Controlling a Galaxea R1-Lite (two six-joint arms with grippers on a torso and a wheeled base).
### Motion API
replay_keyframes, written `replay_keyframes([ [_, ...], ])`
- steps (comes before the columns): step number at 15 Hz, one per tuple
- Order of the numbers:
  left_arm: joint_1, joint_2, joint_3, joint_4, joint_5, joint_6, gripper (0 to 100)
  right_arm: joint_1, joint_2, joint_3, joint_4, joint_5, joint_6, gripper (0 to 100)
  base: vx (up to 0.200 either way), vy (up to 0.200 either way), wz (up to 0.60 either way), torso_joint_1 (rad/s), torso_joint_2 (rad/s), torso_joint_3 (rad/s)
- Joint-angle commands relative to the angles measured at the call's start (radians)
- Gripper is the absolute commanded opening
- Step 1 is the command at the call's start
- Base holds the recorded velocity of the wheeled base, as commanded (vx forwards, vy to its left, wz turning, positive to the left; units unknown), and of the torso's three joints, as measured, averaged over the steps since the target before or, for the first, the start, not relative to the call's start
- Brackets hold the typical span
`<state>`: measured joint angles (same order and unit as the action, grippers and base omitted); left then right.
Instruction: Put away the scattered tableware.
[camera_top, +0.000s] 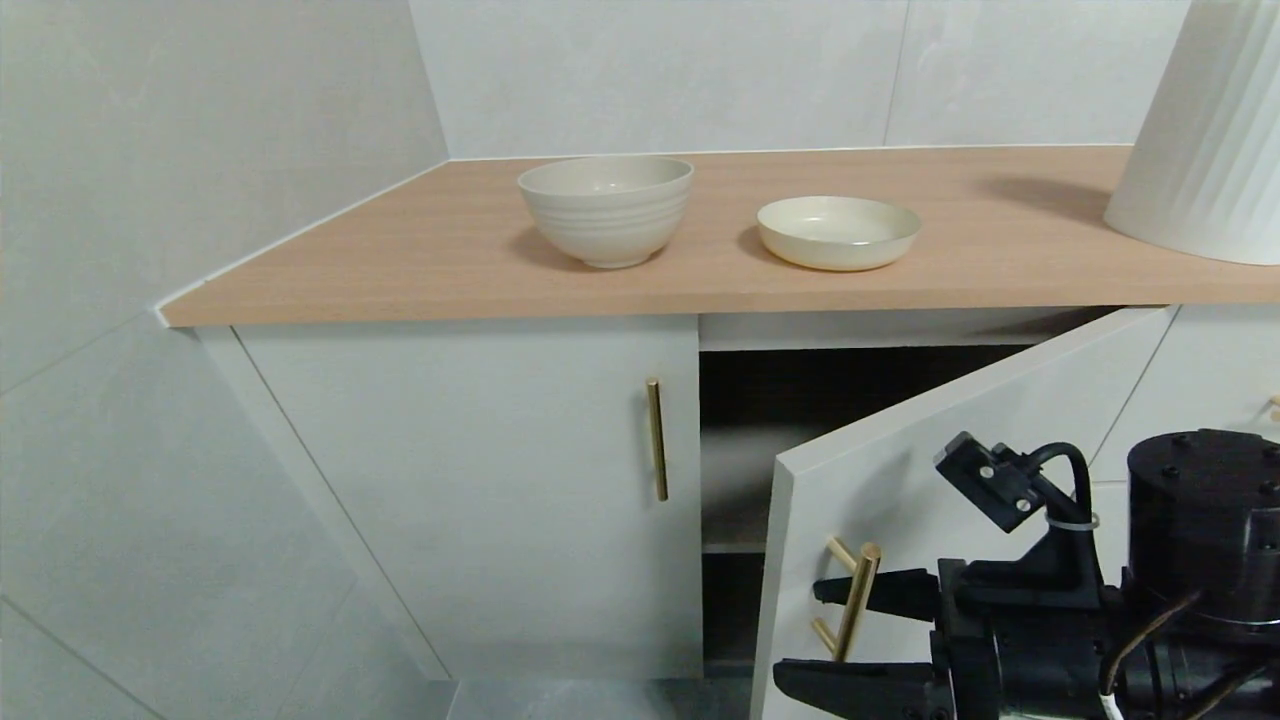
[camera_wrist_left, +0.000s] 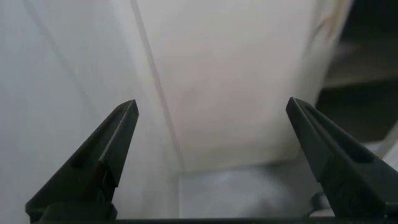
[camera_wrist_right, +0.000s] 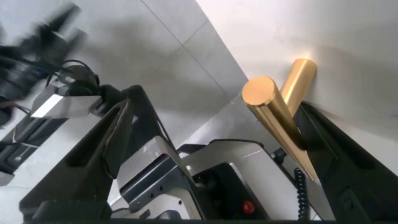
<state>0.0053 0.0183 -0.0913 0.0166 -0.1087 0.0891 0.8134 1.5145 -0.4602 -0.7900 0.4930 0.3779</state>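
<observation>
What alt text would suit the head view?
The open black right gripper straddles a brass handle on a half-open white cabinet door; above, a ribbed cream bowl and shallow cream dish sit on the wooden countertop.

Right gripper (camera_top: 800, 632) low, jaws spread wide (left gripper (camera_wrist_left: 211, 106) likewise agape).

I count two pieces of tableware on the surface (camera_top: 450, 270): one bowl (camera_top: 606, 208) and one dish (camera_top: 838, 231). One ribbed white vessel (camera_top: 1205, 130) stands there too, so three things up top. Below I count two doors, one shut door (camera_top: 480, 480) and one open door (camera_top: 900, 470), plus two more white fronts (camera_top: 1215, 370) beyond. Two brass handles, one per door: left handle (camera_top: 656, 439), right handle (camera_top: 852, 600). One shelf (camera_top: 735, 545) inside. Two hands: left hand (camera_wrist_left: 212, 106), right hand (camera_top: 800, 632).
</observation>
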Motion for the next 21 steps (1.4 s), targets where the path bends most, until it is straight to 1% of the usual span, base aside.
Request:
replay_keyframes([
  [1, 0.001, 0.213, -0.235, 0.046, -0.111, -0.02, 100, 0.021, -0.017, 0.015, 0.002, 0.002, -0.002, 100, 0.0, 0.0, 0.0, 0.0, 0.0, 0.0],
  [3, 0.001, 0.423, -0.38, 0.042, -0.233, -0.048, 100, 0.021, -0.017, 0.028, 0.002, 0.004, -0.001, 100, 0.0, 0.0, 0.0, 0.0, 0.0, 0.0],
  [4, 0.001, 0.528, -0.443, 0.039, -0.29, -0.088, 100, 0.021, -0.014, 0.034, 0.002, 0.004, -0.001, 100, 0.0, 0.0, 0.0, 0.0, 0.0, 0.0],
  [5, 0.001, 0.6, -0.496, 0.032, -0.328, -0.14, 100, 0.021, -0.013, 0.035, 0.002, 0.004, -0.001, 100, 0.0, 0.0, 0.0, 0.0, 0.0, 0.0],
  [6, -0.016, 0.684, -0.558, 0.02, -0.382, -0.244, 100, 0.021, -0.014, 0.037, 0.002, 0.004, 0.001, 100, 0.0, 0.0, 0.0, 0.0, 0.0, 0.0],
  [7, -0.079, 0.758, -0.597, -0.004, -0.44, -0.388, 100, 0.021, -0.017, 0.046, 0.002, 0.004, 0.001, 100, 0.0, 0.0, 0.0, 0.0, 0.0, 0.0],
  [8, -0.169, 0.813, -0.601, -0.047, -0.476, -0.506, 100, 0.02, -0.017, 0.049, 0.002, 0.004, 0.001, 100, 0.0, 0.0, 0.0, 0.0, 0.0, 0.0],
  [9, -0.266, 0.881, -0.59, -0.098, -0.483, -0.603, 100, 0.02, -0.017, 0.049, 0.002, 0.004, 0.001, 100, 0.0, 0.0, 0.0, 0.0, 0.0, 0.0],
  [10, -0.314, 0.927, -0.584, -0.13, -0.483, -0.651, 100, 0.02, -0.019, 0.049, 0.0, 0.004, 0.001, 100, 0.0, 0.0, 0.0, 0.0, 0.0, 0.0],
  [11, -0.361, 1.002, -0.573, -0.187, -0.483, -0.703, 100, 0.02, -0.022, 0.049, 0.002, 0.004, -0.001, 100, 0.0, 0.0, 0.0, 0.0, 0.0, 0.0],
  [12, -0.409, 1.071, -0.553, -0.251, -0.483, -0.712, 100, 0.02, -0.027, 0.049, 0.002, 0.004, -0.001, 100, 0.0, 0.0, 0.0, 0.0, 0.0, 0.0],
  [13, -0.462, 1.144, -0.536, -0.32, -0.482, -0.712, 100, 0.02, -0.027, 0.051, 0.002, 0.002, -0.001, 100, 0.0, 0.0, 0.0, 0.0, 0.0, 0.0],
  [15, -0.484, 1.249, -0.522, -0.403, -0.482, -0.707, 100, 0.02, -0.022, 0.051, 0.002, 0.002, -0.001, 100, 0.0, 0.0, 0.0, 0.0, 0.0, 0.0],
  [16, -0.501, 1.327, -0.521, -0.463, -0.48, -0.689, 100, 0.02, -0.022, 0.051, 0.002, 0.002, -0.002, 100, 0.0, 0.0, 0.0, 0.0, 0.0, 0.0],
  [17, -0.51, 1.367, -0.515, -0.503, -0.477, -0.671, 100, 0.02, -0.022, 0.051, 0.002, 0.002, -0.002, 100, 0.0, 0.0, 0.0, 0.0, 0.0, 0.0],
  [18, -0.531, 1.47, -0.47, -0.626, -0.456, -0.591, 100, 0.02, -0.023, 0.051, 0.002, 0.002, -0.002, 100, 0.0, 0.0, 0.0, 0.0, 0.0, 0.0],
  [19, -0.544, 1.54, -0.412, -0.719, -0.407, -0.509, 100, 0.02, -0.025, 0.051, 0.002, 0.002, -0.002, 100, 0.0, 0.0, 0.0, 0.0, 0.0, 0.0],
  [20, -0.545, 1.62, -0.367, -0.817, -0.348, -0.442, 100, 0.02, -0.02, 0.051, 0.002, 0.002, -0.002, 100, 0.0, 0.0, 0.0, 0.0, 0.0, 0.0],
  [21, -0.548, 1.669, -0.346, -0.889, -0.318, -0.42, 100, 0.02, -0.019, 0.052, 0.002, 0.002, -0.002, 100, 0.0, 0.0, 0.0, 0.0, 0.0, 0.0],
])
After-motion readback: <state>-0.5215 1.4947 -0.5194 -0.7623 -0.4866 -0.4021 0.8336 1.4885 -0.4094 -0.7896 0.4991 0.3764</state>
